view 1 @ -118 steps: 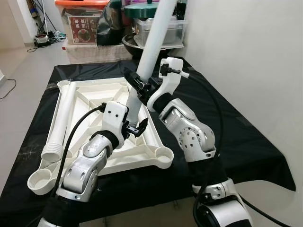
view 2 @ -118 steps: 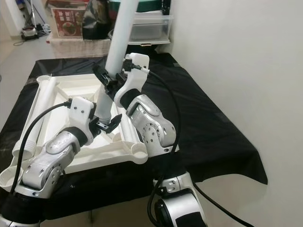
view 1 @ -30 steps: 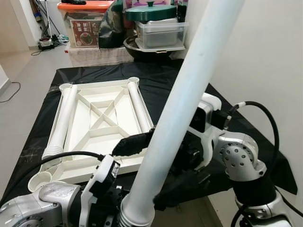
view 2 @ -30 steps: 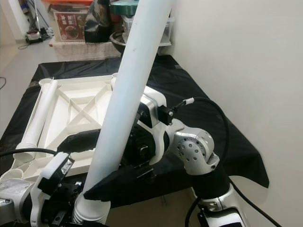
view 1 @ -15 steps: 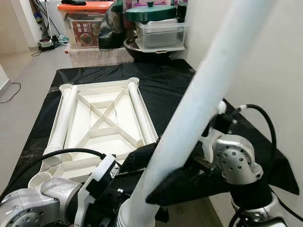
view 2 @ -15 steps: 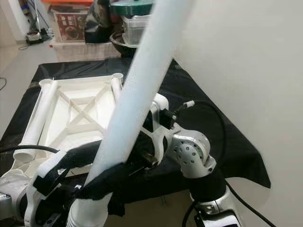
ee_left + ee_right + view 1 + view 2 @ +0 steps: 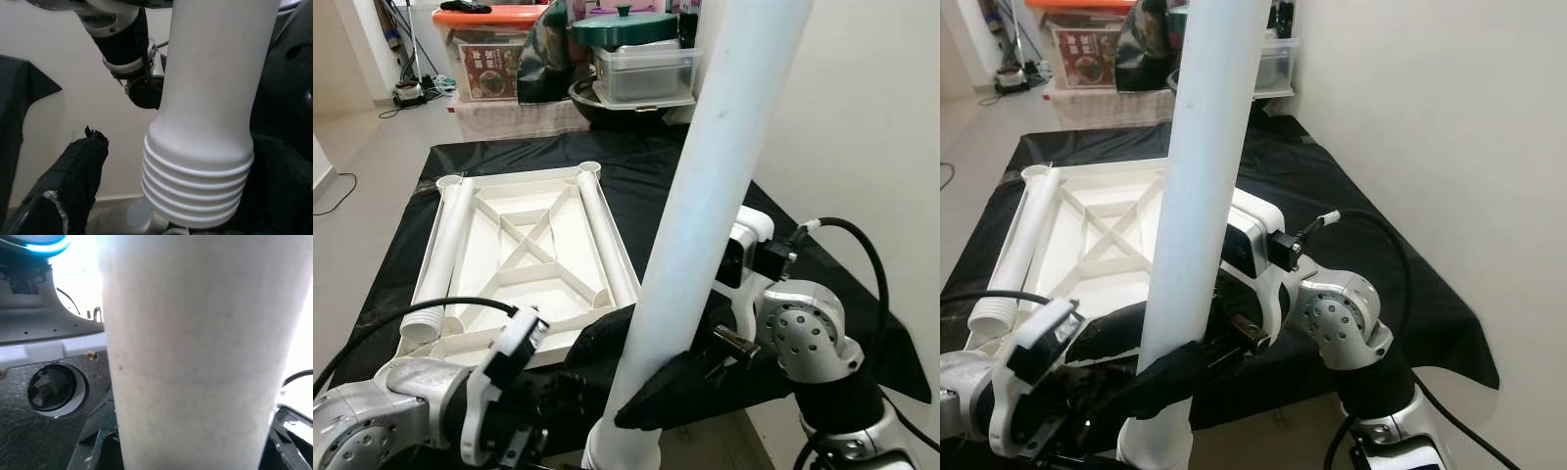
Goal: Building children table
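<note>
A long white table leg (image 7: 705,215) rises steeply from bottom centre to the top edge, close to my head. Its ribbed end (image 7: 198,171) points down, off the table's near edge. My right gripper (image 7: 658,394) is shut on the leg low down, its black fingers (image 7: 93,445) pressed to both sides. My left gripper (image 7: 605,345) sits open around the ribbed end; one finger (image 7: 78,171) stands apart from the leg with wall showing between. The white tabletop (image 7: 509,176) lies upside down on the black cloth, with one leg (image 7: 445,255) along its left side and another (image 7: 602,245) along its right.
The black-draped table (image 7: 705,166) reaches to a white wall (image 7: 862,147) on the right. Behind it stand clear bins with a green-lidded pot (image 7: 641,69) and an orange-lidded box (image 7: 484,49). Bare floor (image 7: 352,196) lies to the left.
The leg was held over the tabletop, then drawn toward me. Over the last half second it has swung from leaning right to leaning less.
</note>
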Robot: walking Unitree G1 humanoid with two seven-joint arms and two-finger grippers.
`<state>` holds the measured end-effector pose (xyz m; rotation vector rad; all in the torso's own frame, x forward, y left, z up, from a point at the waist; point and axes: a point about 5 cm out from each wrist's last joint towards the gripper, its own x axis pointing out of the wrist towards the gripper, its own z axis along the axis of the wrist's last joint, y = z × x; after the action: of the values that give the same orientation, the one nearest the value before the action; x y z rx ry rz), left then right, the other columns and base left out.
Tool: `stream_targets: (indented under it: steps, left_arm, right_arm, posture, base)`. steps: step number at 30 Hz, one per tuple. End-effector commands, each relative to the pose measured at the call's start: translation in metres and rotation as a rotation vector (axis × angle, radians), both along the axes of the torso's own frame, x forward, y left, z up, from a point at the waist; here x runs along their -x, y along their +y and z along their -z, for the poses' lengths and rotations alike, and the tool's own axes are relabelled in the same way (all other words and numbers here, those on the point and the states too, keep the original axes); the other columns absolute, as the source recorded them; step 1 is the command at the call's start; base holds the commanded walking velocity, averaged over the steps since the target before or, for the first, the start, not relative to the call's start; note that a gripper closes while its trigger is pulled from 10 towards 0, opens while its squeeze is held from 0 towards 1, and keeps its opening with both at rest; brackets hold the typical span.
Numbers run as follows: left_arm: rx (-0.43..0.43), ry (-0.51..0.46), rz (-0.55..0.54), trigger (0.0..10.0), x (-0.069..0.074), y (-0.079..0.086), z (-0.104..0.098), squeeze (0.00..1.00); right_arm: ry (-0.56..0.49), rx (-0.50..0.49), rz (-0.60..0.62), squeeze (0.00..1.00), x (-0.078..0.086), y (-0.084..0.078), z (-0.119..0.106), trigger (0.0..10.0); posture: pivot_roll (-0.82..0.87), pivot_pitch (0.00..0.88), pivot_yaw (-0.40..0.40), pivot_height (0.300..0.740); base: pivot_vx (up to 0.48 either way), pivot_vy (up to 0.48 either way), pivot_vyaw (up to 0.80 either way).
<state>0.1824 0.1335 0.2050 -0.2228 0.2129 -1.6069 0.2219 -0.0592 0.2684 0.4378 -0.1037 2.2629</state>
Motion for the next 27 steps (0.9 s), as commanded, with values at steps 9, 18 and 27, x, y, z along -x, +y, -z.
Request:
stream_targets:
  steps: [9, 18, 27]
  left_arm:
    - [0.017, -0.078, -0.145, 10.0, 0.007, 0.028, -0.021, 1.00]
    - [-0.083, -0.099, -0.295, 10.0, 0.025, 0.049, -0.012, 0.00]
    - [-0.193, -0.210, -1.242, 10.0, -0.029, 0.102, 0.011, 0.00]
  right_arm:
    - [-0.043, 0.032, 0.266, 0.00, -0.038, -0.012, 0.007, 0.0]
    - [-0.127, 0.066, 0.535, 0.00, -0.076, -0.028, 0.006, 0.0]
    - [-0.105, 0.013, 0.935, 0.00, -0.115, -0.040, 0.000, 0.0]
  posture:
    - [0.05, 0.000, -0.023, 0.740]
    - [0.10, 0.000, -0.048, 0.740]
    - [0.11, 0.000, -0.062, 0.740]
  base:
    - [0.000, 0.000, 0.00]
    - [0.000, 0.000, 0.00]
    - [0.000, 0.000, 0.00]
